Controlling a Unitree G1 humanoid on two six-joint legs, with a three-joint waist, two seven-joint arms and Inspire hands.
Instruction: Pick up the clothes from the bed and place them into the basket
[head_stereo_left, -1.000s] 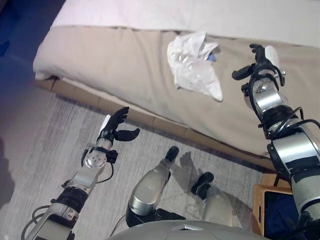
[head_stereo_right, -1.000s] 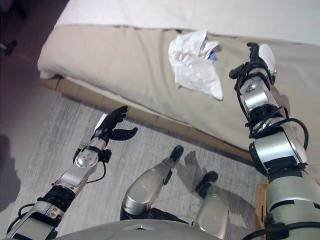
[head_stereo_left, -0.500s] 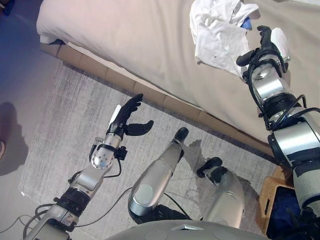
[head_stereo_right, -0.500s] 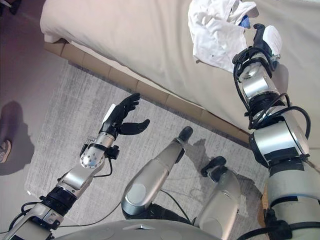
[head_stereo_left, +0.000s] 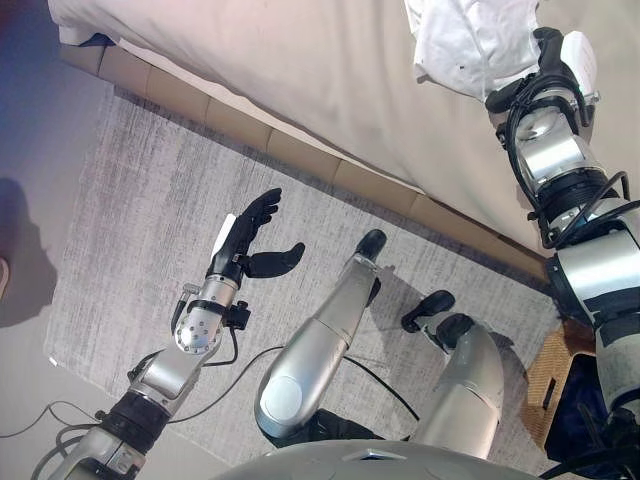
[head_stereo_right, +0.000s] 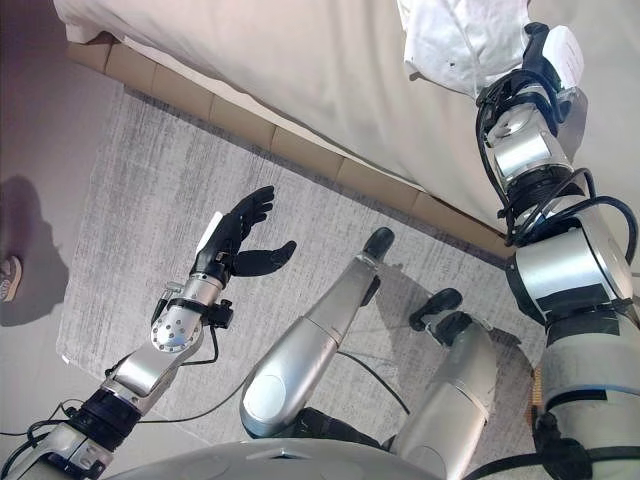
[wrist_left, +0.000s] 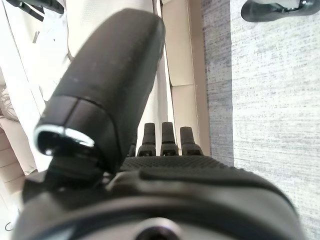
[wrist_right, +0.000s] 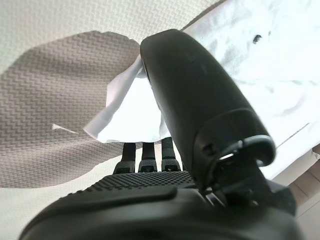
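— Right wrist view: where's the cloth (wrist_right: 240, 75)?
— On the bed (head_stereo_left: 330, 90), just past the right hand (head_stereo_left: 550, 75), whose fingers are straight, holding nothing.
— Left hand (head_stereo_left: 245, 245)?
— Open over the rug (head_stereo_left: 140, 230), empty. Basket (head_stereo_left: 552, 385) sits lower right.

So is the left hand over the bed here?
No, the left hand hangs open over the grey rug, short of the bed.

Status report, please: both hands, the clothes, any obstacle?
Left hand open, empty, over the rug. Right hand open beside the white clothes, not gripping. Clothes on the bed. Nothing in the way.
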